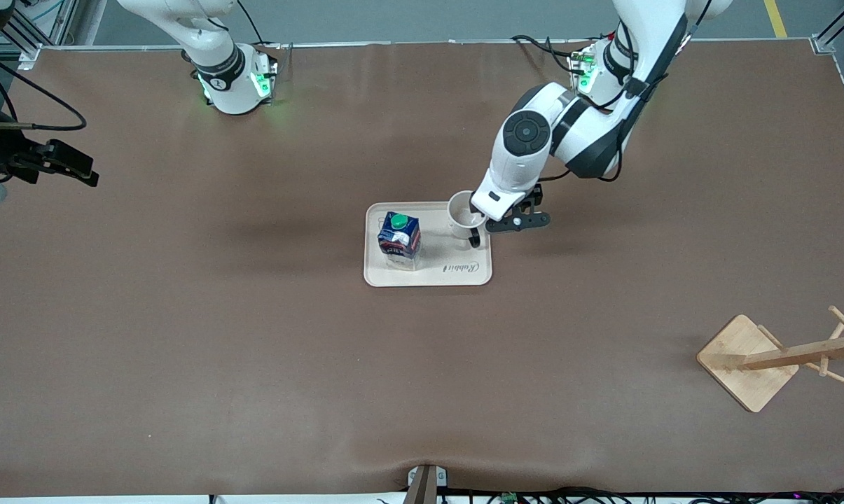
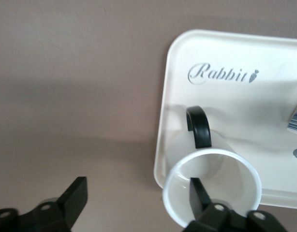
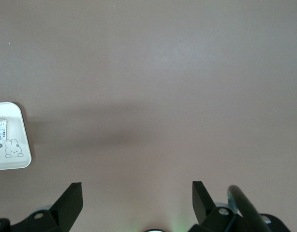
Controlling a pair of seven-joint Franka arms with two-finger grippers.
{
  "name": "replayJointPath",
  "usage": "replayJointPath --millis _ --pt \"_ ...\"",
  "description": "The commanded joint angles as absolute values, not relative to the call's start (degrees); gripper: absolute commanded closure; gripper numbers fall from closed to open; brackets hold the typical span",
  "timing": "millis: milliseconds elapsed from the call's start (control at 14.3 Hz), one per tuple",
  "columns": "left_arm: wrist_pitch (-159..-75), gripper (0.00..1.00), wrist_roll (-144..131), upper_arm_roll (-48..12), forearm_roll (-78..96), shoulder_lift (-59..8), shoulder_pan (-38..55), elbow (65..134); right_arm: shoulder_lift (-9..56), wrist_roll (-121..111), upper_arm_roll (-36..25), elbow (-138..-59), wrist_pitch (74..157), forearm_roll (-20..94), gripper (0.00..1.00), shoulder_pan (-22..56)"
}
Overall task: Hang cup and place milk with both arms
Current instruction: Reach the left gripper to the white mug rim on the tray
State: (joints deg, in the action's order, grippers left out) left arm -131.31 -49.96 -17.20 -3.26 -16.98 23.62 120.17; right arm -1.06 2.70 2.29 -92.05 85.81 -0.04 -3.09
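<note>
Nothing done yet. I am lowering the left tool (image 2: 134, 203), spread wide, one finger above the cup (image 1: 461, 218), beside the milk (image 1: 398, 240) on the tray (image 1: 429, 278); the right tool (image 3: 134, 200) is waiting open over bare worktop (image 1: 183, 336); the wooden rack (image 1: 779, 357) is holding nothing.

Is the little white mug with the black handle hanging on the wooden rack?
No, the white mug with the black loop handle stands on the cream tray, while the wooden peg rack holds nothing.
</note>
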Motion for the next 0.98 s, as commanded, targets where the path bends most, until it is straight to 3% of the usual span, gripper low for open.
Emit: replayJointPath --millis 0,140,491,911 --pt "-136.4 0.33 -53.8 -17.9 -2.5 -19.8 24.7 120.8 0.3 1.8 2.5 -90.5 85.5 0.7 0.0 -2.5" --pt "-139.6 0.38 -55.6 -17.9 -2.8 -21.7 25.0 120.8 0.6 1.8 2.5 -90.5 85.4 0.6 0.0 -2.3" --pt "-141.3 0.98 -57.4 -17.9 -3.2 -23.7 26.1 120.0 3.7 2.0 2.6 -91.1 84.1 0.5 0.0 -1.4" --pt "-140.5 1.0 -56.7 -17.6 -3.3 -19.5 24.4 119.3 4.0 9.2 2.7 -92.9 83.7 3.0 0.0 4.6"
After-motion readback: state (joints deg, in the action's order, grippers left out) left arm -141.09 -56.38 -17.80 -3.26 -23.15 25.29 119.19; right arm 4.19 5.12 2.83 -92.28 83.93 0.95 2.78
